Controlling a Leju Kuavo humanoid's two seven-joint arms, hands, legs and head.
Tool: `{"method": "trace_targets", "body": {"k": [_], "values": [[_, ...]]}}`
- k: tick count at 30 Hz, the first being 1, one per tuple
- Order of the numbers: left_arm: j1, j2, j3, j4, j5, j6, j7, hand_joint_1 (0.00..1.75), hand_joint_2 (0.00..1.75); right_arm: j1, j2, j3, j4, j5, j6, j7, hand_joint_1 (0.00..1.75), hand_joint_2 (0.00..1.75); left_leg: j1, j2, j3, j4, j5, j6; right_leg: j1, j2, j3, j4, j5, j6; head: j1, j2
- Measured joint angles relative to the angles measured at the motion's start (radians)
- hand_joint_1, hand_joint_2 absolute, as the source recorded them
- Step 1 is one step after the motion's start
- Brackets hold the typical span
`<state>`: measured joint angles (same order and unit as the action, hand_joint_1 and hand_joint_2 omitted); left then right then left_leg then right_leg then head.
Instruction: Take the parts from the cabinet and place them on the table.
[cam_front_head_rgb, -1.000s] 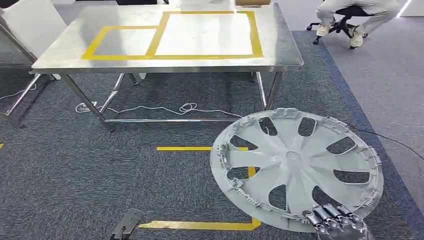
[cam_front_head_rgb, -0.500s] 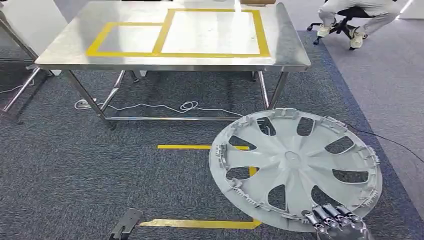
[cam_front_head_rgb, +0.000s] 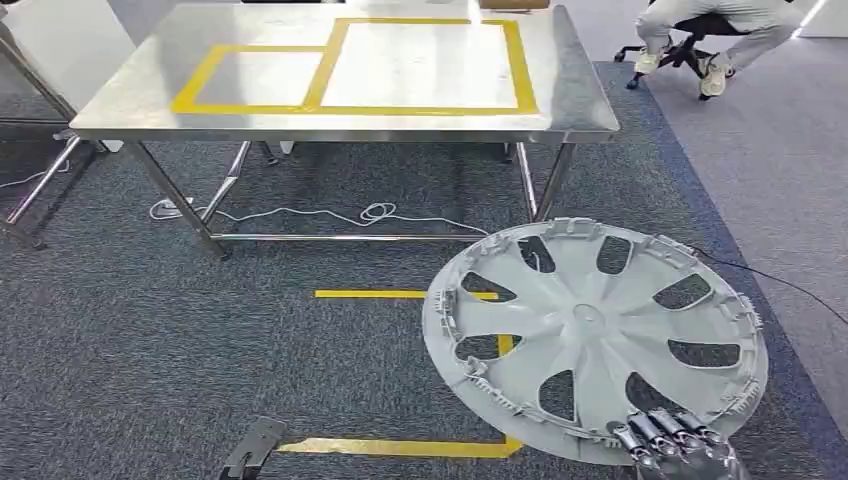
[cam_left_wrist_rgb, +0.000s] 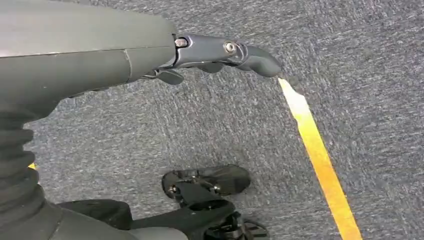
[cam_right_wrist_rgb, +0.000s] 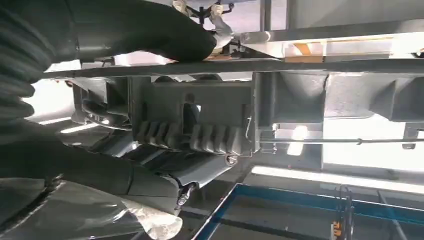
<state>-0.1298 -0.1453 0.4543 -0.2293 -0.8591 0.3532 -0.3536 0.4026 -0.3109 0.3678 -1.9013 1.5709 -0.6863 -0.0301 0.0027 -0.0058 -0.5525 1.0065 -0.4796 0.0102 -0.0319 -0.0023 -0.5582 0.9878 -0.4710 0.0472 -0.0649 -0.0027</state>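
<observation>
My right hand (cam_front_head_rgb: 672, 446) grips the near rim of a large grey wheel cover (cam_front_head_rgb: 590, 330), carried roughly flat above the carpet at the lower right of the head view. The right wrist view shows that hand (cam_right_wrist_rgb: 125, 35) clamped on the cover's ribbed rim (cam_right_wrist_rgb: 200, 125) from close up. The steel table (cam_front_head_rgb: 120, 110) with yellow tape rectangles (cam_front_head_rgb: 420, 65) stands ahead, its top bare. My left hand (cam_left_wrist_rgb: 220, 52) hangs over the carpet with its fingers loosely extended and nothing in it.
A white cable (cam_front_head_rgb: 330, 215) lies on the carpet under the table. Yellow tape lines (cam_front_head_rgb: 390, 448) mark the floor near me. A person on a wheeled chair (cam_front_head_rgb: 700, 30) sits at the far right. Another metal frame (cam_front_head_rgb: 40, 190) stands at the left.
The view has shifted slightly, with the table sitting a little more to the right. The wheel cover stays in my right hand's grip.
</observation>
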Motion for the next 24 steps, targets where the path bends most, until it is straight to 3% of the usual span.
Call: {"method": "trace_targets", "body": {"k": [3, 4, 6, 7, 8, 10, 11, 12, 13, 14, 16, 17, 18, 19, 21, 24], "values": [[0.000, 0.000, 0.001, 0.000, 0.004, -0.015, 0.000, 0.00, 1.75, 0.000, 0.000, 0.000, 0.000, 0.000, 0.000, 0.000, 1.43, 1.75, 0.000, 0.000, 0.000, 0.000, 0.000, 0.000, 0.000, 0.000, 0.000, 0.000, 0.000, 0.000, 0.000, 0.000], [0.000, 0.001, 0.002, 0.000, 0.008, -0.024, -0.002, 0.00, 1.75, 0.000, 0.001, 0.000, 0.000, 0.000, 0.000, 0.000, 1.43, 1.75, -0.006, 0.001, -0.004, 0.011, -0.005, 0.008, -0.008, 0.000, 0.003, -0.011, 0.007, 0.010, 0.000, 0.000], [-0.001, 0.002, 0.002, 0.000, 0.010, -0.032, -0.007, 0.00, 1.75, -0.002, 0.002, 0.000, 0.000, 0.000, 0.000, 0.001, 1.43, 1.75, -0.008, 0.001, 0.001, -0.013, 0.006, 0.027, -0.006, -0.001, 0.009, -0.022, 0.013, 0.024, -0.002, 0.000], [-0.002, 0.002, 0.002, 0.000, 0.010, -0.033, -0.008, 0.00, 1.75, -0.002, 0.002, 0.000, 0.000, 0.000, 0.000, 0.002, 1.43, 1.75, 0.004, 0.003, 0.017, -0.040, 0.023, 0.035, -0.008, -0.002, -0.003, -0.014, 0.005, 0.022, 0.001, 0.000], [-0.003, 0.000, 0.002, 0.000, 0.010, -0.033, -0.009, 0.00, 1.75, -0.001, 0.002, 0.000, 0.000, 0.000, 0.000, 0.002, 1.43, 1.75, 0.001, 0.003, 0.022, -0.051, 0.027, 0.039, -0.006, -0.001, -0.014, 0.013, -0.017, 0.018, 0.002, 0.000], [-0.004, 0.001, 0.003, 0.000, 0.011, -0.033, -0.009, 0.00, 1.75, -0.003, 0.002, -0.001, 0.000, 0.000, 0.000, 0.002, 1.43, 1.75, -0.001, 0.003, 0.019, -0.048, 0.027, 0.041, -0.004, 0.001, -0.089, 0.178, -0.102, 0.017, 0.003, 0.000], [-0.003, 0.000, 0.003, 0.000, 0.011, -0.033, -0.009, 0.00, 1.75, -0.002, 0.002, 0.000, 0.000, 0.000, 0.000, 0.002, 1.43, 1.75, -0.003, 0.003, 0.019, -0.047, 0.026, 0.042, -0.004, 0.001, -0.127, 0.256, -0.130, 0.018, 0.002, 0.000], [-0.002, -0.001, 0.003, 0.000, 0.010, -0.033, -0.009, 0.00, 1.75, -0.002, 0.002, 0.000, 0.000, 0.000, 0.000, 0.002, 1.43, 1.75, -0.004, 0.003, 0.019, -0.046, 0.025, 0.041, -0.004, 0.001, -0.148, 0.296, -0.136, 0.020, 0.002, 0.000], [-0.002, -0.001, 0.003, 0.000, 0.010, -0.033, -0.008, 0.00, 1.75, -0.001, 0.002, 0.000, 0.001, 0.000, 0.000, 0.002, 1.43, 1.75, -0.004, 0.003, 0.019, -0.044, 0.023, 0.038, -0.005, 0.001, -0.144, 0.284, -0.117, 0.021, 0.003, 0.000], [-0.001, -0.001, 0.003, 0.000, 0.009, -0.033, -0.008, 0.00, 1.75, -0.001, 0.002, 0.000, 0.002, 0.000, 0.000, 0.003, 1.43, 1.75, -0.001, 0.001, 0.020, -0.039, 0.019, 0.033, -0.006, 0.000, -0.116, 0.228, -0.077, 0.022, 0.003, 0.000], [-0.002, -0.002, 0.003, 0.000, 0.009, -0.033, -0.008, 0.00, 1.75, -0.003, 0.002, 0.000, 0.003, 0.000, 0.000, 0.003, 1.43, 1.75, 0.005, -0.002, 0.018, -0.017, 0.004, 0.017, -0.012, -0.001, -0.022, 0.043, 0.006, 0.028, 0.003, 0.000], [-0.002, 0.002, 0.004, 0.000, 0.009, -0.033, -0.008, 0.00, 1.75, -0.008, 0.003, 0.000, 0.005, 0.000, 0.000, 0.003, 1.43, 1.75, -0.003, -0.003, 0.012, -0.008, -0.005, 0.006, -0.007, 0.004, -0.014, 0.033, -0.031, 0.028, 0.006, 0.000], [-0.003, 0.002, 0.005, 0.000, 0.009, -0.033, -0.007, 0.00, 1.75, -0.008, 0.003, 0.000, 0.002, 0.000, 0.000, 0.005, 1.43, 1.75, -0.004, -0.003, 0.007, 0.012, -0.012, 0.002, -0.009, 0.009, -0.006, 0.027, -0.022, 0.010, 0.009, 0.000], [-0.004, 0.004, 0.005, 0.000, 0.009, -0.032, -0.007, 0.00, 1.75, -0.008, 0.003, 0.000, 0.003, 0.000, 0.000, 0.006, 1.43, 1.75, -0.007, -0.003, 0.004, 0.012, -0.015, 0.000, -0.014, 0.009, -0.010, 0.032, -0.021, 0.005, 0.002, 0.000], [-0.003, 0.005, 0.005, 0.000, 0.009, -0.032, -0.007, 0.00, 1.75, -0.007, 0.003, 0.001, 0.003, 0.000, 0.000, 0.010, 1.43, 1.75, -0.008, -0.004, 0.004, 0.010, -0.008, 0.015, -0.012, 0.009, -0.011, 0.033, -0.020, 0.005, -0.001, 0.000], [-0.004, 0.006, 0.005, 0.000, 0.009, -0.032, -0.007, 0.00, 1.75, -0.009, 0.003, 0.001, 0.003, 0.000, 0.000, 0.012, 1.43, 1.75, -0.008, -0.003, 0.006, 0.001, -0.004, 0.025, -0.008, 0.009, -0.013, 0.033, -0.022, 0.002, -0.002, 0.000]]}}
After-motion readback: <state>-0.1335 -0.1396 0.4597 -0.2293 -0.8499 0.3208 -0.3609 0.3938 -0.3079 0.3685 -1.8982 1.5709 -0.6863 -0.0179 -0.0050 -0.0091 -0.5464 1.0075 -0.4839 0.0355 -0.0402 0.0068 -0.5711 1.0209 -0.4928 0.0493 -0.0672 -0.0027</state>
